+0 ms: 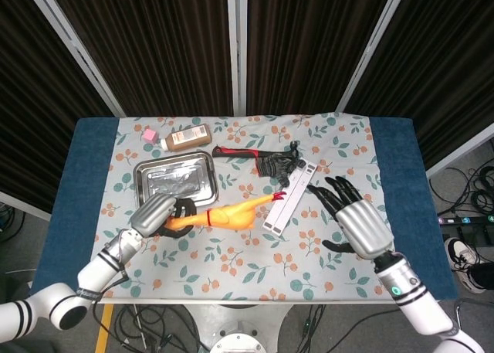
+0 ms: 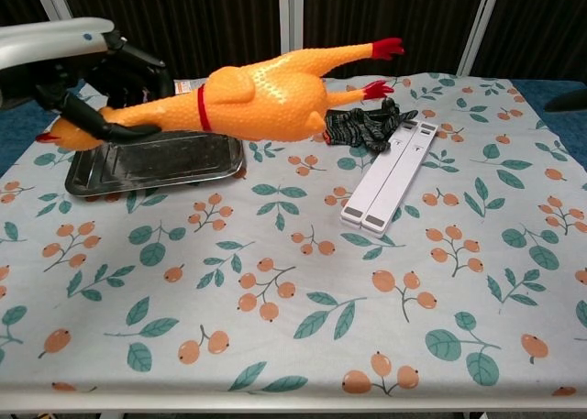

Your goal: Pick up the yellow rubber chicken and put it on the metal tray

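Observation:
My left hand point(image 1: 158, 214) point(image 2: 96, 66) grips the yellow rubber chicken point(image 1: 231, 212) point(image 2: 266, 89) by its neck and holds it level in the air, red feet pointing right. The metal tray point(image 1: 175, 183) point(image 2: 151, 158) lies on the cloth just behind and left of the chicken, with nothing in it. My right hand point(image 1: 356, 223) hovers open over the right part of the table, fingers spread, holding nothing; in the chest view only a dark tip shows at the right edge.
A brown bottle point(image 1: 187, 137) and a pink cube point(image 1: 148, 135) lie behind the tray. A red-handled tool point(image 1: 235, 152), a black glove point(image 1: 279, 164) point(image 2: 367, 126) and a white folded stand point(image 1: 291, 195) point(image 2: 390, 173) lie to the right of the tray.

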Robot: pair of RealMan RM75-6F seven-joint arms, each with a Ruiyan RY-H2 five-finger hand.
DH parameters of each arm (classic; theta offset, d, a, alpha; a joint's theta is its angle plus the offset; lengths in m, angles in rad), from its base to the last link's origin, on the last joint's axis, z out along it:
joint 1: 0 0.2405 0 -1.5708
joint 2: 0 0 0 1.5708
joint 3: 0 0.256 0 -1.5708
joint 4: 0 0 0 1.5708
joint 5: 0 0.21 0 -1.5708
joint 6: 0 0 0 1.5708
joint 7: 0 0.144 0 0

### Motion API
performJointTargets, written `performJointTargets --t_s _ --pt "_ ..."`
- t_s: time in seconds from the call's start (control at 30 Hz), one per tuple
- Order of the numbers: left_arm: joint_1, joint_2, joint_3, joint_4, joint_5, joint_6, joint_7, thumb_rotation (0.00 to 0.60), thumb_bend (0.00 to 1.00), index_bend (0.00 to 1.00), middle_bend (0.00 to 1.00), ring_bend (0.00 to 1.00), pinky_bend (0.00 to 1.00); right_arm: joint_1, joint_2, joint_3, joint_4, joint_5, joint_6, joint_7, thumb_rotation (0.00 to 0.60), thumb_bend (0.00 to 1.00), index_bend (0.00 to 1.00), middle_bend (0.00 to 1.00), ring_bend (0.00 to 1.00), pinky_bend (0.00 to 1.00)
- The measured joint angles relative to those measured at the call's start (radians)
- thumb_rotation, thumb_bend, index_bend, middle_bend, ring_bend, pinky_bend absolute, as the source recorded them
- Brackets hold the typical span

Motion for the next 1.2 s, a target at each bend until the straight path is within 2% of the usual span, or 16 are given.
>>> performJointTargets --t_s 0.13,0.33,0.5,0.77,0.87,0.97,1.1,1.2 --pt "-0.037 0.002 -0.033 -0.038 -0.07 -0.041 0.054 0.6 0.67 0.78 0.78 0.68 0.74 0.091 -0.077 0.045 -0.008 0.147 -0.059 -0.162 0.6 0.0 0.0 0.19 0.0 0.09" --pt "-0.068 0.017 -0.059 -0.081 -0.149 -0.074 0.089 0.6 0.67 0.78 0.78 0.68 0.74 0.215 -0.191 0.085 0.005 0.321 -0.097 -0.355 0.6 0.0 0.0 0.19 0.0 0.09" --pt "-0.091 0.03 -0.075 -0.105 -0.213 -0.096 0.123 0.6 0.67 0.78 0.78 0.68 0.74 0.299 -0.261 0.099 0.031 0.417 -0.107 -0.445 0.6 0.0 0.01 0.19 0.0 0.09" --pt "-0.119 0.047 -0.089 -0.149 -0.29 -0.104 0.187 0.6 0.68 0.78 0.78 0.68 0.74 0.392 -0.35 0.104 0.087 0.518 -0.085 -0.527 0.6 0.01 0.09 0.25 0.0 0.09" --pt "-0.126 0.05 -0.09 -0.158 -0.305 -0.102 0.201 0.6 0.68 0.78 0.78 0.68 0.74 0.413 -0.365 0.105 0.101 0.546 -0.078 -0.531 0.6 0.04 0.18 0.28 0.01 0.1" --pt "-0.132 0.051 -0.09 -0.167 -0.315 -0.099 0.213 0.6 0.68 0.78 0.78 0.68 0.74 0.433 -0.383 0.111 0.121 0.563 -0.069 -0.526 0.6 0.08 0.29 0.36 0.07 0.12" --pt "-0.136 0.051 -0.09 -0.179 -0.325 -0.09 0.226 0.6 0.67 0.78 0.78 0.68 0.74 0.458 -0.397 0.117 0.136 0.588 -0.065 -0.522 0.6 0.15 0.43 0.46 0.17 0.12" --pt "-0.139 0.051 -0.088 -0.183 -0.329 -0.084 0.242 0.6 0.67 0.78 0.78 0.68 0.74 0.477 -0.408 0.12 0.144 0.596 -0.055 -0.525 0.6 0.2 0.57 0.58 0.28 0.13"
